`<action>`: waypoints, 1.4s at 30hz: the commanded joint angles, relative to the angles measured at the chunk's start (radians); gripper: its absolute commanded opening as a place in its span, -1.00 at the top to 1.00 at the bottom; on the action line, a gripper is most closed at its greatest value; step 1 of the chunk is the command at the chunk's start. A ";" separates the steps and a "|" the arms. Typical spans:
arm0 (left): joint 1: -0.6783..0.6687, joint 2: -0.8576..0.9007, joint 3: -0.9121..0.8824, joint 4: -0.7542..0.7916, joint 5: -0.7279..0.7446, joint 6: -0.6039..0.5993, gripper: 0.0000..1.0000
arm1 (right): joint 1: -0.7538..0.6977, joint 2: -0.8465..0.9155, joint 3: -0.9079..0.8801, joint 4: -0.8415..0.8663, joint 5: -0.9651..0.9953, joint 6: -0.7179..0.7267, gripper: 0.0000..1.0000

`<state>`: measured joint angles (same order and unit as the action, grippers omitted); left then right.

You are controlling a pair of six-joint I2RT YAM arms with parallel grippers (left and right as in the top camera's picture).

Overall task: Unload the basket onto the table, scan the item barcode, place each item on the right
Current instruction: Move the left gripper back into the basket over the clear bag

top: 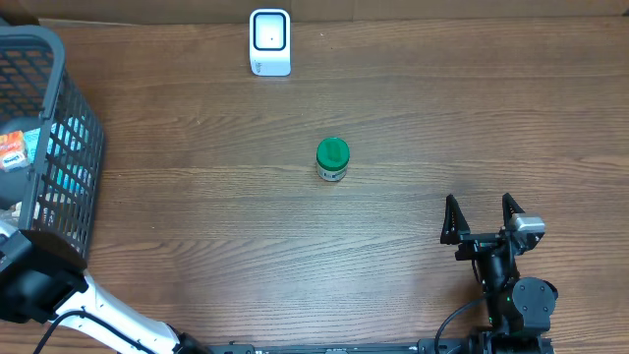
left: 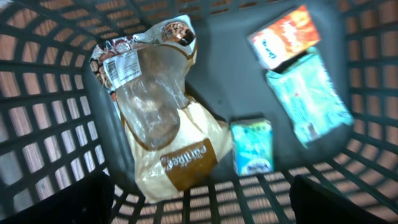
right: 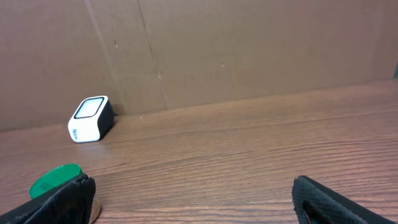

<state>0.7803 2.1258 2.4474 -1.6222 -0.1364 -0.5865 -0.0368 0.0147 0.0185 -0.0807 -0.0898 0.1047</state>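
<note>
Barely begun, seemingly: nothing picked. Jaws of the left gripper spread, empty, above the cream-and-brown bag in the basket at the tabletop's left edge; right gripper likewise agape. Remaining: grasping, showing barcode to the far-edge scanner.

Matt wood-grain table; plastic basket (lattice walls) w/ glossy bag.

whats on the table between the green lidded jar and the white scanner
Nothing. In the overhead view only bare wooden tabletop runs from the green-lidded jar to the white scanner. The right wrist view shows the same empty stretch.
</note>
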 commanded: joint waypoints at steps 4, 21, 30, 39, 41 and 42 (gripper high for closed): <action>0.026 0.013 -0.227 0.146 -0.024 0.004 -0.86 | 0.004 -0.011 -0.011 0.005 -0.002 -0.002 -1.00; 0.023 0.013 -0.692 0.600 -0.037 0.027 -0.86 | 0.004 -0.011 -0.011 0.005 -0.002 -0.002 -1.00; 0.024 0.013 -0.834 0.670 -0.086 0.041 -0.74 | 0.004 -0.011 -0.011 0.005 -0.002 -0.002 -1.00; 0.024 0.012 -0.861 0.677 -0.080 0.089 0.49 | 0.004 -0.011 -0.011 0.005 -0.002 -0.002 -0.99; 0.024 0.011 -0.861 0.677 -0.076 0.093 0.72 | 0.004 -0.011 -0.011 0.005 -0.002 -0.002 -1.00; 0.023 0.011 -0.860 0.676 -0.076 0.093 0.82 | 0.004 -0.011 -0.011 0.005 -0.002 -0.002 -1.00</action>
<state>0.8032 2.1010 1.6272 -0.9463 -0.2817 -0.5064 -0.0368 0.0147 0.0185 -0.0807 -0.0898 0.1043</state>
